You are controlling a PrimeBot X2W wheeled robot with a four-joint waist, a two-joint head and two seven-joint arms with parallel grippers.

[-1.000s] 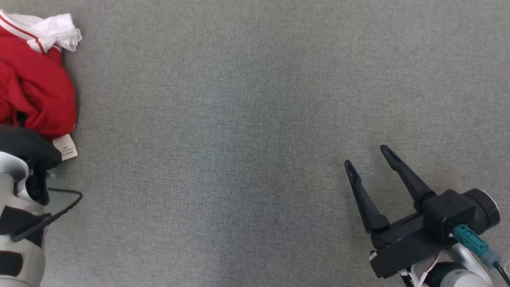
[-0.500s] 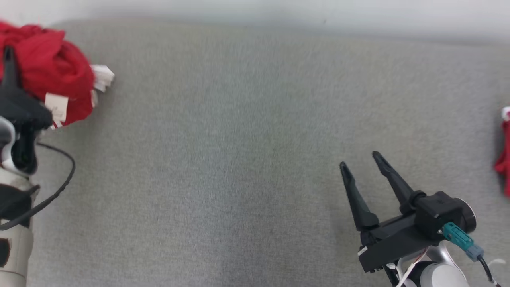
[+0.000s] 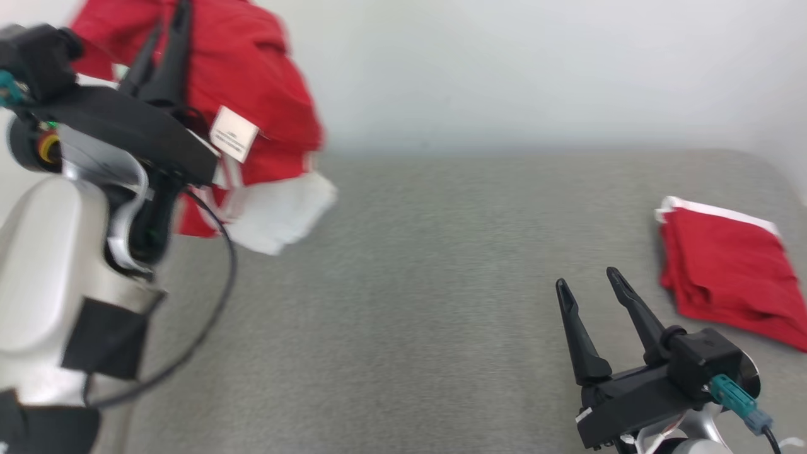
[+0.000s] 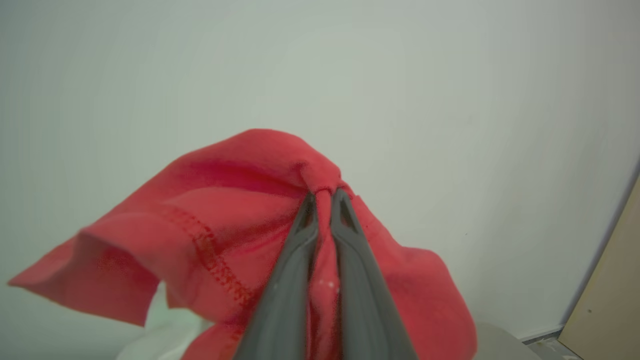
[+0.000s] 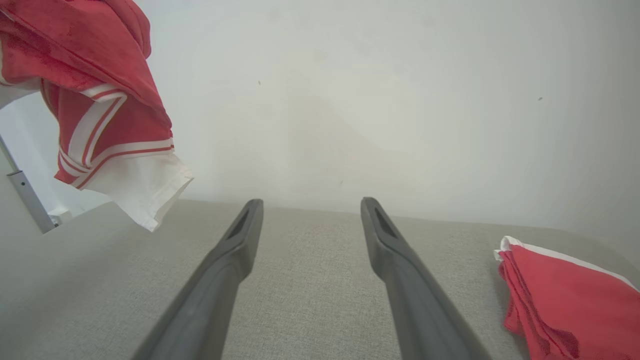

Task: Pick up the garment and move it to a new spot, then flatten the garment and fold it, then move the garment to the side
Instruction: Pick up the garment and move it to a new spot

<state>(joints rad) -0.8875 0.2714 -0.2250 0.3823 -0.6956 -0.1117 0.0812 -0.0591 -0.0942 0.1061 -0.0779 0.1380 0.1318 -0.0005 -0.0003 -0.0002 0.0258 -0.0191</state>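
The garment (image 3: 252,82) is red with white bands, a white panel and a sewn-in label. It hangs bunched in the air at the upper left, clear of the grey cloth-covered surface (image 3: 410,302). My left gripper (image 3: 167,19) is shut on a fold of it; in the left wrist view the garment (image 4: 225,215) is pinched at the tips of the left gripper (image 4: 322,195). My right gripper (image 3: 587,279) stands open low at the right, nothing between its fingers. In the right wrist view the right gripper (image 5: 311,201) points at the wall, and the garment (image 5: 100,100) hangs at the upper left.
A folded red cloth with a white edge (image 3: 725,271) lies at the far right of the surface, close beside my right gripper; the folded red cloth (image 5: 565,290) also sits at the lower right of the right wrist view. A pale wall rises behind the surface.
My left gripper has lifted the garment off the surface and up in front of the wall. The head camera has tilted up, bringing the wall and the folded cloth into view.
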